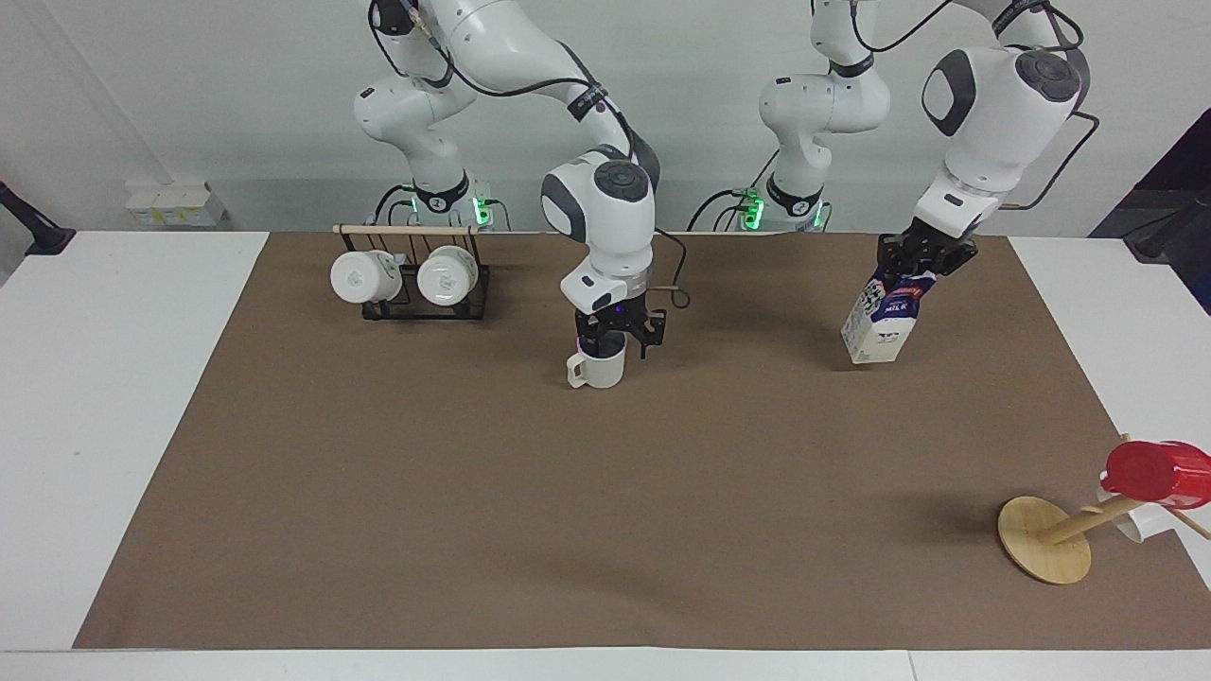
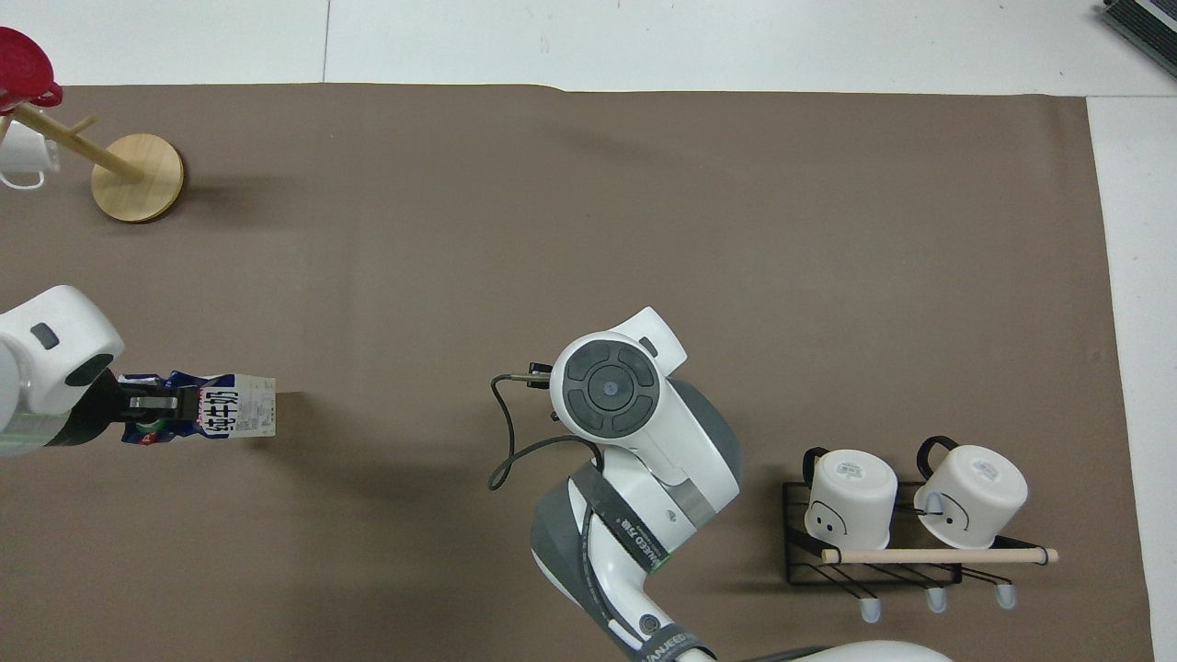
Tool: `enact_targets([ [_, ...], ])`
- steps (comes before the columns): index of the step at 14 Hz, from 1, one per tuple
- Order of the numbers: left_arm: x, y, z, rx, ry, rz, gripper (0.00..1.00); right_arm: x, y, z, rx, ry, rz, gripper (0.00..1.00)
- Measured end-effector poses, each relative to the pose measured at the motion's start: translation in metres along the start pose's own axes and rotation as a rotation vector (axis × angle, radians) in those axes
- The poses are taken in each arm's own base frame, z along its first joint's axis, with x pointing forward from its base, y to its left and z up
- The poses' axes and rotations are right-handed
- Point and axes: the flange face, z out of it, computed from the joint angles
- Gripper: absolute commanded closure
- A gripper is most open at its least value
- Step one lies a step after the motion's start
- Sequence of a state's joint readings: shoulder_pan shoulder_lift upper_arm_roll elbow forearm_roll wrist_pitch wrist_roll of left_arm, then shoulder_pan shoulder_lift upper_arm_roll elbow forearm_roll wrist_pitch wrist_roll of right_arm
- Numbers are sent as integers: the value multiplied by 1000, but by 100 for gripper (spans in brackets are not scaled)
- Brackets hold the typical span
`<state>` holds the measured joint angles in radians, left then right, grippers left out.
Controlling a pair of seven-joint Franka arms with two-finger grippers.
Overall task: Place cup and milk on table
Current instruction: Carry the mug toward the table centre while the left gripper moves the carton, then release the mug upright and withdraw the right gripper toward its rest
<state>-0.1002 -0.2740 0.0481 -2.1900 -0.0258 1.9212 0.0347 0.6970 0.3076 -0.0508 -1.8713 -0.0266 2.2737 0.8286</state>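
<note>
Both grippers work over the table (image 1: 132,426), a white top spread with a wide brown mat that takes up most of each view. Left gripper (image 1: 920,262) is clamped on the gabled top of the milk (image 1: 882,322), which hangs upright over the mat toward the left arm's end; its base is well above the surface, so the carton needs lowering before it can be let go. Gripping it by the ridge keeps the base free to land flat. Right gripper (image 1: 620,333) stands with its fingers spread apart just above the rim of the cup (image 1: 596,367), which sits upright on the mat near the middle of the table, handle toward the right arm's end; it appears set down and released. From overhead the arm's wrist hides the cup. Next in size, a black wire rack (image 1: 416,288) near the right arm's base carries two white mugs (image 1: 364,276). At the corner farthest from the robots a wooden stand (image 1: 1044,550) holds a red cup (image 1: 1156,472).
</note>
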Motion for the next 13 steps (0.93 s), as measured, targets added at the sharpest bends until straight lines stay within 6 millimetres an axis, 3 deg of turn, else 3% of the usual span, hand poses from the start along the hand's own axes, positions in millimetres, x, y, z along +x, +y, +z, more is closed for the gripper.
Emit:
enact_targets([
  [3, -1, 45, 2, 2, -5, -9, 65, 13, 0, -28, 36, 37, 16, 0],
  [5, -5, 86, 2, 2, -6, -30, 65, 26, 15, -60, 49, 52, 44, 0],
  [9, -19, 153, -1, -9, -2, -70, 65, 53, 81, -119, 12, 30, 40, 0],
  [13, -29, 197, -11, -52, 19, -83, 65, 81, 154, -149, -23, -1, 27, 0],
])
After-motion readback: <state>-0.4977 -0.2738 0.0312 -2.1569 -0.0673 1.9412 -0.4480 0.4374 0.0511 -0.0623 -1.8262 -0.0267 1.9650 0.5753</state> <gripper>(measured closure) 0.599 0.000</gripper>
